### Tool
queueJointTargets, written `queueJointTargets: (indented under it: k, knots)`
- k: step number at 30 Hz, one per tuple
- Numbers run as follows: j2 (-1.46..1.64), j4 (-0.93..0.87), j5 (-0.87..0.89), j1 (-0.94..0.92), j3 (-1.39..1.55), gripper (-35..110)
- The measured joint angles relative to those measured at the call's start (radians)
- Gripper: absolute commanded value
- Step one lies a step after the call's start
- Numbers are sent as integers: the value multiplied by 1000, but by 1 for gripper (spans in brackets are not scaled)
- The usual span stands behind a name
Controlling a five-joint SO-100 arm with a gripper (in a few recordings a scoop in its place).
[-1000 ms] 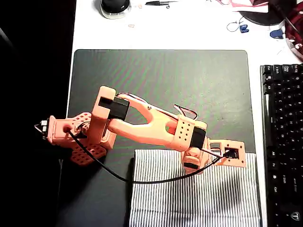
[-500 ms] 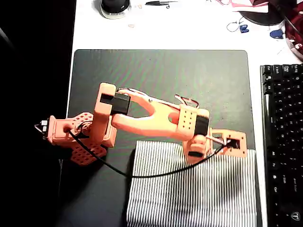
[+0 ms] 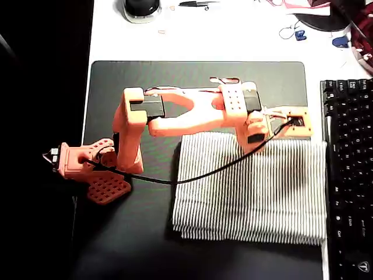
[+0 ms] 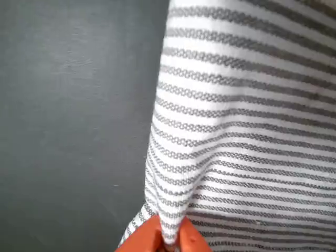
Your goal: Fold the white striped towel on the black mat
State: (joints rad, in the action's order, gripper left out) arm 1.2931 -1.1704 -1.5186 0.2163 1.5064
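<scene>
The white striped towel (image 3: 256, 195) lies on the right half of the black mat (image 3: 175, 81) in the overhead view, and its right edge reaches the mat's right border. My orange gripper (image 3: 254, 142) sits at the towel's upper edge, right of the middle. In the wrist view the gripper (image 4: 169, 242) is shut, with a bunched ridge of the towel (image 4: 247, 131) pinched between its orange fingertips (image 4: 147, 239). Beside the cloth, the mat (image 4: 73, 115) is bare and grey.
A black keyboard (image 3: 349, 175) runs along the mat's right side. The arm's base (image 3: 87, 169) stands at the mat's left edge, and its black cable (image 3: 198, 175) drapes over the towel's upper left corner. A round black object (image 3: 141, 7) and small clutter lie on the white desk above.
The arm has swung toward the top of the picture, pulling the gripped towel edge along. The whole towel has slid up the mat, and its lower edge is now in view.
</scene>
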Motion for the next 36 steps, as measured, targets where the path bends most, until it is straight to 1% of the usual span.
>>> queueJointTargets:
  k: [3,5,8,12,17,27,36]
  knots:
    - [0,0,20,40,-12,1]
    - [0,-5,21,54,-14,8]
    - [0,9,25,58,-15,13]
    - [43,15,32,54,14,12]
    - [310,3,35,29,238,0]
    - [948,-20,51,-72,773,0]
    - [1356,-54,48,-127,1042,0]
